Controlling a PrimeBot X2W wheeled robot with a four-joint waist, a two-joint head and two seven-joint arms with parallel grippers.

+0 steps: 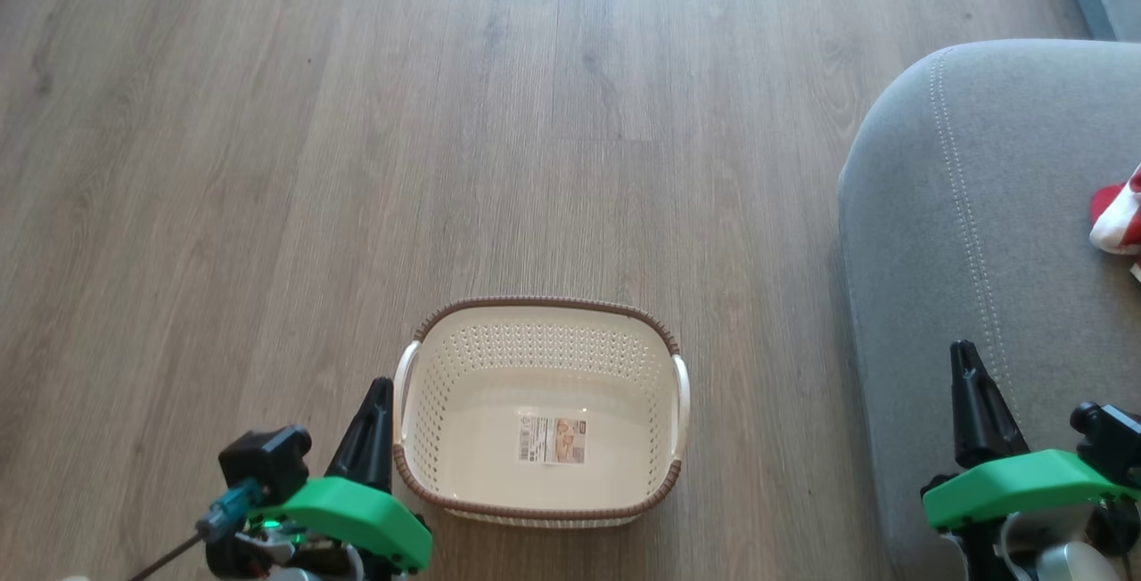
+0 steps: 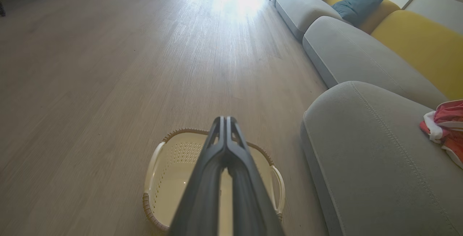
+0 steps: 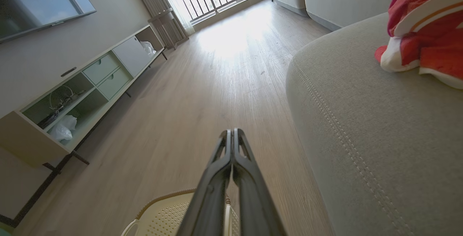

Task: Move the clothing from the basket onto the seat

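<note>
A wood-plank floor [image 1: 357,118] is being viewed from above by the head camera. The basket [image 1: 535,345], cream-white with a brown braided rim, is being shown at six o'clock, standing upright on the floor. Nothing but a paper label [image 1: 553,440] is being carried on its bottom.

The seat [image 1: 963,207], a grey cushion with a rounded corner and a double line of stitching, is being shown at three o'clock, near the basket with a strip of floor between them. The clothing [image 1: 1119,216], red with white bands, is being seen bunched on top of the seat at the far three o'clock edge, partly cut off by the frame.

The left pincer [image 1: 381,385] is being held at seven o'clock, close to the basket's left handle; contact cannot be told. Its two dark fingers are being pressed together, with nothing pinched. The right pincer [image 1: 963,354] is being held at four o'clock over the left part of the seat, likewise pressed together and empty.

With the basket bare and the red fabric lying on the cushion, the task is being judged as done or nearly so. The pincers are probably being kept closed and low because nothing in the basket is waiting to be lifted. How many garments are lying on the seat cannot be told.
</note>
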